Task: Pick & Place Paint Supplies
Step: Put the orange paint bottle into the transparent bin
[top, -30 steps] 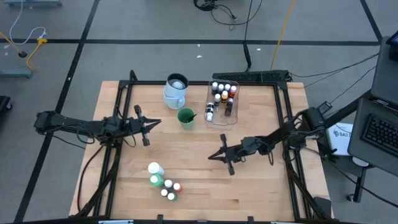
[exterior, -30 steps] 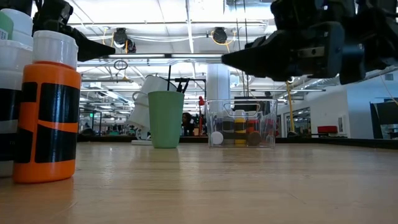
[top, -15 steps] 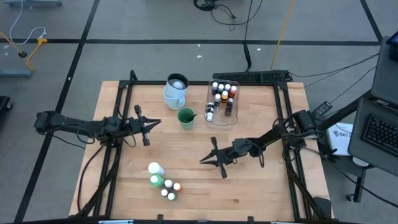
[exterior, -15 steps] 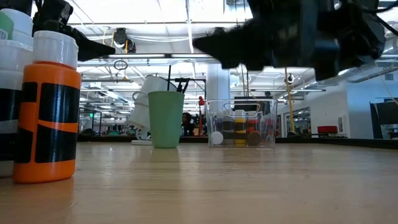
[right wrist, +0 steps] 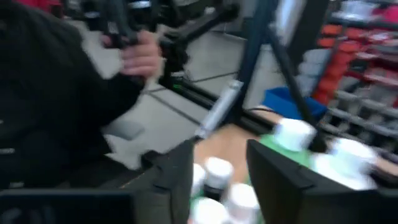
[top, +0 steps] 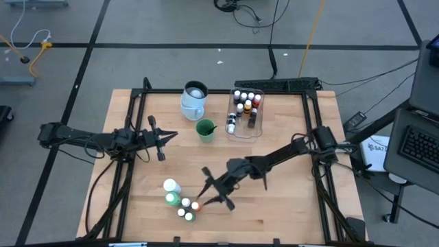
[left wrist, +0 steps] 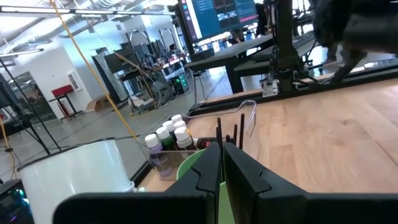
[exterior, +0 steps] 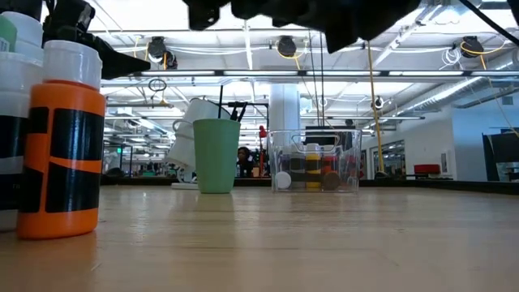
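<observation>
Near the table's front left stands a cluster of paint bottles [top: 182, 202]: two larger white and green ones [top: 171, 192] and several tiny ones with white or coloured caps. My right gripper [top: 205, 188] hovers open just right of the cluster, pointing at it. In the right wrist view [right wrist: 224, 171] a tiny white-capped bottle [right wrist: 217, 173] shows between the fingers, apart from them. An orange bottle [exterior: 61, 150] stands upright in the low view. My left gripper [top: 166, 136] waits shut at the table's left, pointing at a green cup [top: 204, 129] with brushes [left wrist: 230, 130].
A clear plastic tub [top: 255, 127] with several tiny bottles stands at the back, right of the green cup. A pale-blue jug [top: 194, 100] stands behind the cup. A person's hand [right wrist: 140, 59] shows beyond the table in the right wrist view. Bare wood lies right of the cluster.
My right gripper has swept from the table's middle toward the left and near edges, up to the bottle cluster, rising out of the low view's centre. Its fingers have opened on the way. The bottles have stayed where they were.
</observation>
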